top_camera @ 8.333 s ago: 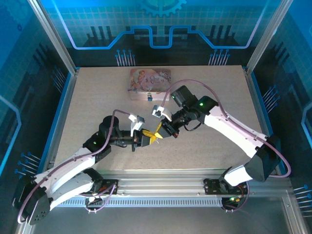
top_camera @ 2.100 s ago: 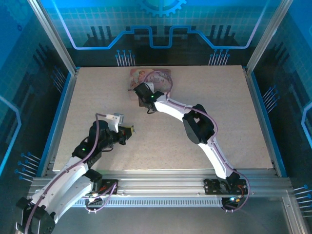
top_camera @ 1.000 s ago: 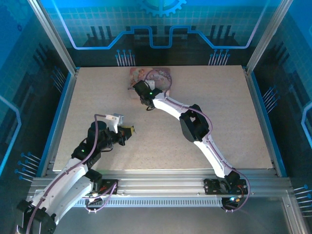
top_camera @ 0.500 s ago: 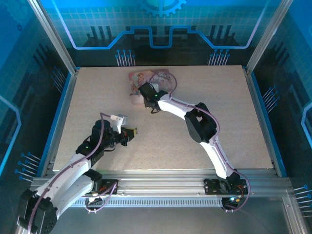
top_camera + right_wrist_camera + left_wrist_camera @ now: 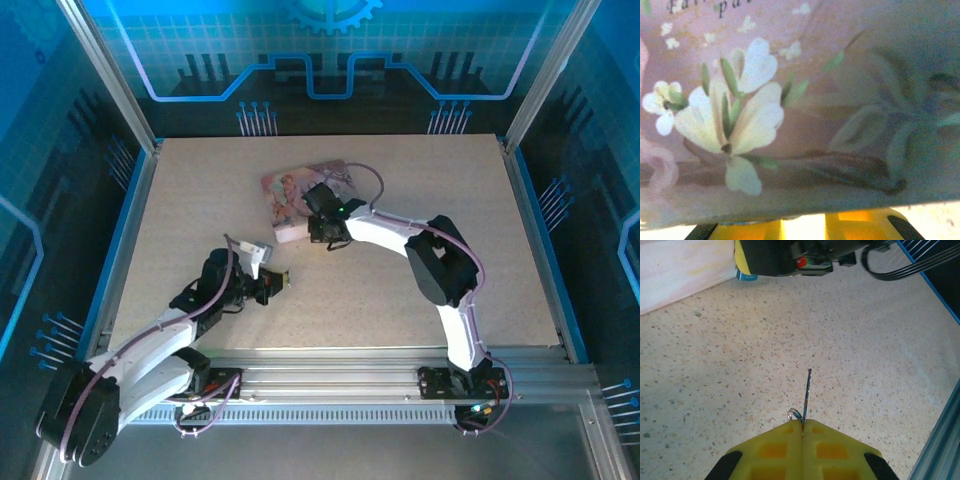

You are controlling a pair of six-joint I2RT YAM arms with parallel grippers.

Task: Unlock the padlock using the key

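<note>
My left gripper (image 5: 277,283) (image 5: 802,424) is shut on the key (image 5: 806,392). The thin dark blade points forward from the yellow tips, with a small ring beside it. The gripper hangs low over the table, short of the pink tin (image 5: 297,186). My right gripper (image 5: 309,232) (image 5: 802,226) is pressed against the tin's front side (image 5: 790,110), its yellow fingers nearly together on a small pale thing. In the left wrist view a small bluish piece, the padlock (image 5: 746,276), sits at my right gripper's yellow fingertip (image 5: 742,255). Most of the padlock is hidden.
The pink tin (image 5: 680,270) lies skewed on the speckled table (image 5: 420,190), behind the left gripper's line. The right arm (image 5: 440,265) arches across the middle right. A blue rim (image 5: 940,435) borders the table on the right of the left wrist view.
The right gripper has moved nearer and rightward, and the tin has slid and turned with it. The left gripper has crept right and nearer, still holding the key.
</note>
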